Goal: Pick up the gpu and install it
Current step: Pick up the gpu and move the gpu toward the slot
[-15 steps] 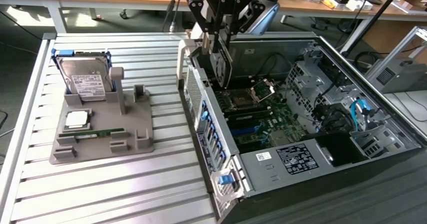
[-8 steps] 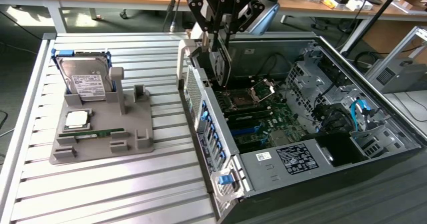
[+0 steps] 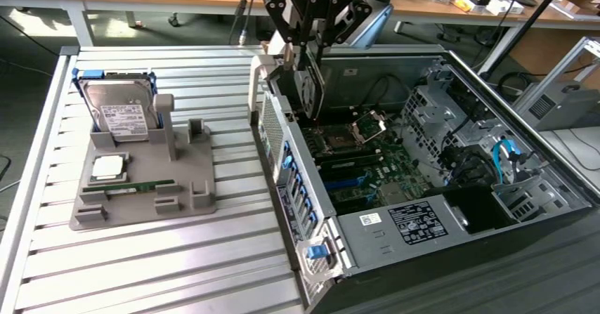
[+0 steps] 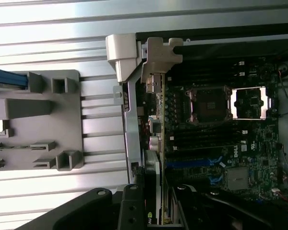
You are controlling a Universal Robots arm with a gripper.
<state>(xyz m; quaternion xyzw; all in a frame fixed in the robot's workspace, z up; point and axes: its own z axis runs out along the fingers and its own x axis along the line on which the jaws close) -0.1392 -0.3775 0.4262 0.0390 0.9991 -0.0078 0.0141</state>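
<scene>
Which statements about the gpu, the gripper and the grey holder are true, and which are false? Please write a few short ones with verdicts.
1. The gripper holds the gpu on edge at the open computer case. True.
2. The hard drive lies inside the case. False: it stands in the grey holder, outside the case.
3. The green memory stick rests on the holder. True.
4. The gpu lies flat on the slatted table. False: it hangs upright in the gripper, beside the case's rear wall.

gpu [image 3: 310, 89] 1 | hard drive [image 3: 126, 117] 1 | memory stick [image 3: 131, 185] 1 | case [image 3: 370, 240] 1
</scene>
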